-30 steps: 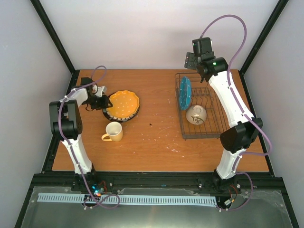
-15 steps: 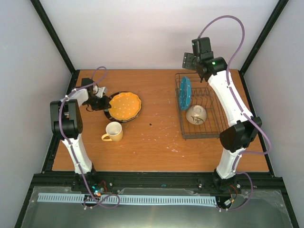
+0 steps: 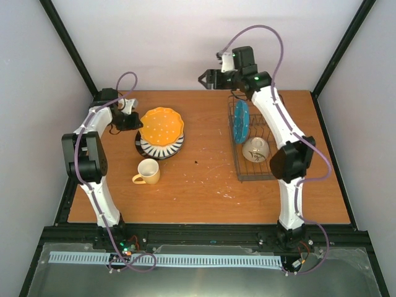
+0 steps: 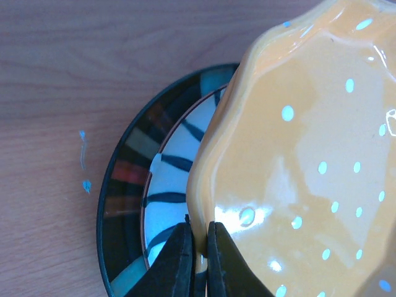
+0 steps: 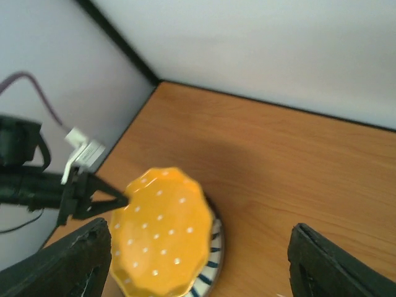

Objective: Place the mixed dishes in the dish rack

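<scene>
**Thin pinch on a glossy rim: a slip is the main hazard**

The left gripper [image 4: 198,260] is clamped on the scalloped edge of the orange-yellow plate [image 4: 297,154], gripping only a narrow strip of rim. The plate hangs tilted over the striped plate [image 3: 162,148], which lies flat near the far-left corner of the worktop [image 3: 204,192]. With so little glazed surface between the jaws, the plate could swing or slide out under its own weight. If it does, it would drop onto the striped plate beneath and could chip both.

The right gripper [image 3: 209,79] hangs high over the far edge, fingers spread wide and holding nothing. Its wrist camera looks down on the lifted plate. If the plate is to pass between the arms, a mistimed release would drop it.

The dish rack [image 3: 281,158] sits toward the far-right corner, well away from the lifted plate. In it the teal plate [image 3: 241,120] stands on edge and the cream bowl [image 3: 255,149] rests closer to the near edge. A crooked entry could knock the teal plate or catch on a prong.

The yellow mug [image 3: 148,171] sits on the left half, just nearward of the striped plate.

No brand, label or writing is legible on anything.
</scene>
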{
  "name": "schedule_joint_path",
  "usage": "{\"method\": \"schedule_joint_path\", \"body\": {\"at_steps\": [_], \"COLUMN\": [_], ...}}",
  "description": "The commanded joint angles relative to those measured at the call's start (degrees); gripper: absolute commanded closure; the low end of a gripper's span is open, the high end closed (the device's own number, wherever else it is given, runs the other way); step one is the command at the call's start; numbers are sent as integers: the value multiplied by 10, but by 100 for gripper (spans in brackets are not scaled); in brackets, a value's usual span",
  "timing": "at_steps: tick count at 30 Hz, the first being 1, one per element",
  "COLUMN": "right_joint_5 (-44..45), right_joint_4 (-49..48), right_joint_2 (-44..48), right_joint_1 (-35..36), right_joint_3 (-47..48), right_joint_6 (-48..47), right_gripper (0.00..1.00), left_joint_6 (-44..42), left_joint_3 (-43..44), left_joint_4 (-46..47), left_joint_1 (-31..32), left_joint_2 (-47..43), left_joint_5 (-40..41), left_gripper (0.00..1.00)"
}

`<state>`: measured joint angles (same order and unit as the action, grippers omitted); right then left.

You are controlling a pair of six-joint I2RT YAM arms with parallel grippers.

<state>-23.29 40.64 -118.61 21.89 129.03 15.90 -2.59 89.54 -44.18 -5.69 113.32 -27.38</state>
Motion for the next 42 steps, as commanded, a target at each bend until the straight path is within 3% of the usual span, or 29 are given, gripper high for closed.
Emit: {"method": "schedule_joint_path", "body": {"at_steps": [1,14,38,40,41,42], "right_joint_5": [-186,-283,-420,-440,-454,-463], "right_joint_4": [36,64,-63,-92,-112,-133], "right_joint_2": [-86,-193,-281,-286,-287,-288], "right_joint_1": [12,33,72,75,75,76], "right_joint_3": [62,74,138,139,139,140], "right_joint_6": [4,8,126,144,158,179], "right_gripper": [24,23,27,35,50,88], "left_joint_6": [-12,-16,28,33,36,38], "left_joint_3": [43,52,77,82,84,86], "left_joint_4": [6,35,81,88,89,92], "left_joint_1": [2,1,2,2,2,2], "left_joint_2": [-53,-91,-94,-90,-88,-85], "left_joint_5": [-63,-136,-184,-189,-192,-196], "left_gripper": [99,99,99,99,99,99]}}
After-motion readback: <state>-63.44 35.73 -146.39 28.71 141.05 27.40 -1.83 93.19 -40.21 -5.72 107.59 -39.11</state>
